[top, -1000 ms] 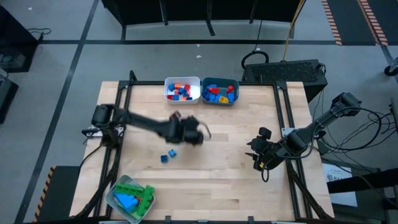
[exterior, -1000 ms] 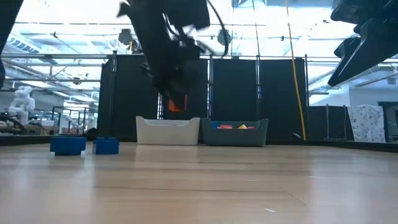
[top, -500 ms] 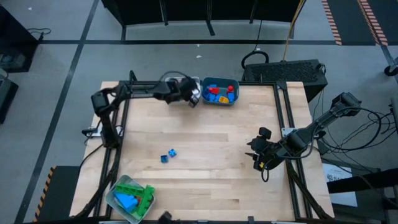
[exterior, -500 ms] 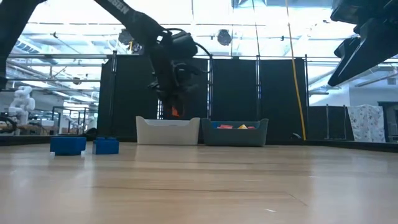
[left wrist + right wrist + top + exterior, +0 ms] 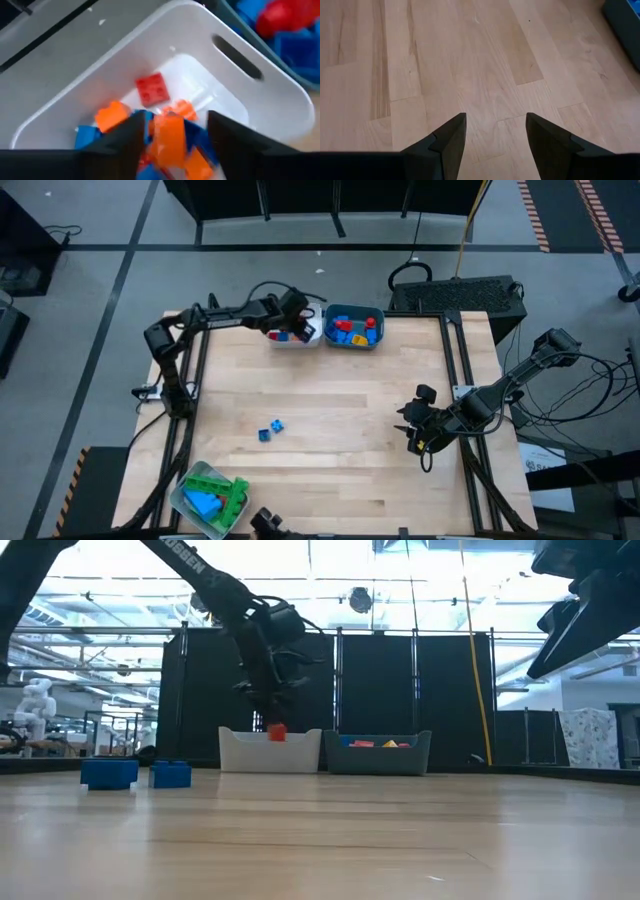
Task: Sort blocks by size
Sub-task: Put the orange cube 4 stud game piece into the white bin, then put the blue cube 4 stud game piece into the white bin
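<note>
Fingers [image 5: 125, 142] of the left gripper [image 5: 172, 137] stand apart above the white bin [image 5: 250, 102], an orange block [image 5: 170, 140] between them over red, orange and blue blocks; two blue blocks [image 5: 269, 429] lie mid-table; the right gripper [image 5: 494, 137] hovers open over bare wood.

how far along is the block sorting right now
Mostly done: the white bin, the teal bin and the clear bin at the near edge all hold blocks. In hand: the left gripper is open above the white bin, an orange block between its fingers. Left: two blue blocks on the table. The right gripper waits open.
</note>
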Action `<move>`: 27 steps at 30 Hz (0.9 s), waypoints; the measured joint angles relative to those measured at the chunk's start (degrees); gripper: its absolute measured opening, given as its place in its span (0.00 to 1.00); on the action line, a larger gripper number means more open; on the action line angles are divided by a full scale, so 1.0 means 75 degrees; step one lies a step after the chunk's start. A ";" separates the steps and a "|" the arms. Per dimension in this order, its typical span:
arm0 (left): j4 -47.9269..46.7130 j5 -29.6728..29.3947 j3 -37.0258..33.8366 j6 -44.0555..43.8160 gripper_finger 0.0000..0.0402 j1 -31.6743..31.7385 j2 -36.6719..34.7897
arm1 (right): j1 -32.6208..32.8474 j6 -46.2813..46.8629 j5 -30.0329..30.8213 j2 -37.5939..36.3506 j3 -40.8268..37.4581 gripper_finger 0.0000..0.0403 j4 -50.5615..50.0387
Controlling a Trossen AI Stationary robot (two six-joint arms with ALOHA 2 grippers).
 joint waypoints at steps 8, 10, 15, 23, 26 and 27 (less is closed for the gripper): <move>-0.0719 0.0126 0.0178 0.0520 0.76 -0.0711 0.0000 | 0.0001 0.0002 0.0000 -0.0001 0.0000 0.48 -0.0001; -0.1359 0.0135 0.0224 0.0888 0.75 -0.1099 -0.0030 | -0.0001 -0.0001 0.0000 -0.0003 0.0000 0.48 -0.0001; -0.2785 0.0137 0.0221 0.1442 0.73 -0.2466 -0.0215 | -0.0001 0.0001 0.0000 -0.0003 0.0001 0.48 -0.0001; -0.3622 0.0508 -0.0170 0.1041 0.73 -0.4634 -0.0309 | -0.0001 -0.0001 0.0000 -0.0003 0.0003 0.48 -0.0001; -0.3662 0.0511 -0.0559 0.1047 0.73 -0.5254 -0.0300 | -0.0001 0.0001 0.0000 -0.0003 0.0003 0.48 0.0001; -0.3708 0.0516 -0.0635 0.1047 0.73 -0.5448 -0.0300 | 0.0000 0.0000 0.0000 -0.0003 0.0003 0.48 0.0000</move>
